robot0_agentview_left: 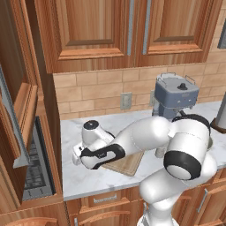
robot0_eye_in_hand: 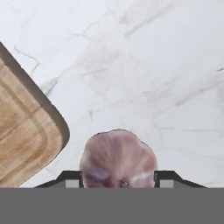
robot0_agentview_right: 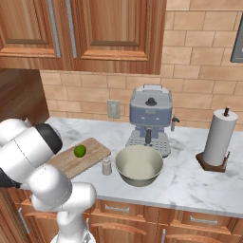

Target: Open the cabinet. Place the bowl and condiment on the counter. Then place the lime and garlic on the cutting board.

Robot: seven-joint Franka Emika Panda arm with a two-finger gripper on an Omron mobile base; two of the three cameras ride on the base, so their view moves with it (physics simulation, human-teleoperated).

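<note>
We find the garlic (robot0_eye_in_hand: 118, 157) at the bottom centre of the hand view, lying on the white marble tabletop (robot0_eye_in_hand: 144, 65) between the two dark fingers (robot0_eye_in_hand: 72, 178), whose tips show on either side of the bulb. Whether the fingers press on it we cannot tell; they stand close at both flanks. The cutting board (robot0_eye_in_hand: 24, 131) fills the left edge of that view, just beside the garlic but apart from it.

In the right base view the lime (robot0_agentview_right: 79, 151) already rests on the board, left of centre, with the shaker (robot0_agentview_right: 107, 166) and the bowl (robot0_agentview_right: 139, 164) standing on the tabletop near the coffee machine (robot0_agentview_right: 150, 121). The garlic therefore appears to be the last item outstanding.

We judge the step in hand to be the grasp on the garlic. To do it well, the fingers should close squarely across the widest part of the bulb, since its rounded flanks could squirt free under an off-centre pinch. The lift should clear the board's raised edge before travelling sideways, and the set-down should keep away from the lime.
</note>
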